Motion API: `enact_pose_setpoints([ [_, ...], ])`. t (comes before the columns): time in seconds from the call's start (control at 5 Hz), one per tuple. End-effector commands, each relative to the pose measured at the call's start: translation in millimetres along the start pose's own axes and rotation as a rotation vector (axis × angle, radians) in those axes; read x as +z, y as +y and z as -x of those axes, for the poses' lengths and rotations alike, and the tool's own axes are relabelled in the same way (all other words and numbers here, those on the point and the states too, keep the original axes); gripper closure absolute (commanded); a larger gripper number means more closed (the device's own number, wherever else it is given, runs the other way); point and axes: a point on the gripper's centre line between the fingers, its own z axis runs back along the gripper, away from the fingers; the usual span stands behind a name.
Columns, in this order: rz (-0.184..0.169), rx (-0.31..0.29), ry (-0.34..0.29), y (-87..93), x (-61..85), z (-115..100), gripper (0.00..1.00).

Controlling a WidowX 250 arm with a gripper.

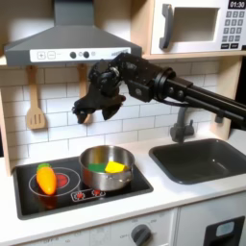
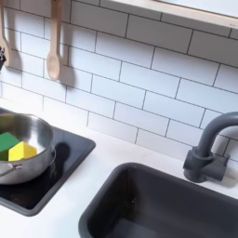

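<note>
We see a toy kitchen with a white counter [image 1: 183,197] running across the lower part of both exterior views. At the right of the first exterior view a dark sink [image 1: 204,159] is sunk into it, with a grey tap [image 1: 181,123] behind; the second exterior view has the same sink [image 2: 163,206] at lower right and the tap [image 2: 210,149] at the right edge. The black stove [image 1: 77,183] fills the lower left of the first exterior view, under a grey hood [image 1: 69,40]. At upper right sits a microwave [image 1: 197,27].

The black arm [image 1: 183,91] reaches in from the right of the first exterior view, and its gripper [image 1: 85,111] hangs in the air above the stove, holding nothing we can make out; its jaws stand wide apart. Nearest below it a metal pot [image 1: 106,165] rests on the stove's right burner, carrying a green and a yellow piece [image 1: 115,166] inside, seen also in the second exterior view [image 2: 22,150]. An orange-and-green toy vegetable [image 1: 45,177] lies on the left burner, well apart from the pot. A wooden spoon [image 2: 54,45] hangs on the tiled wall.
</note>
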Motion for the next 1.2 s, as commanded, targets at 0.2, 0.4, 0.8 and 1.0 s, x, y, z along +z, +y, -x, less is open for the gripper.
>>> enact_pose_setpoints([
  [0.2, 0.045, -0.011, -0.164, -7.0, 2.7, -26, 0.0],
  [0.4, 0.043, -0.004, -0.222, -7.4, 7.9, -34, 0.0],
  [0.8, 0.025, 0.001, -0.298, -3.8, 6.9, -55, 0.0],
  [1.0, 0.032, -0.02, -0.349, -11.2, 12.4, -68, 0.0],
])
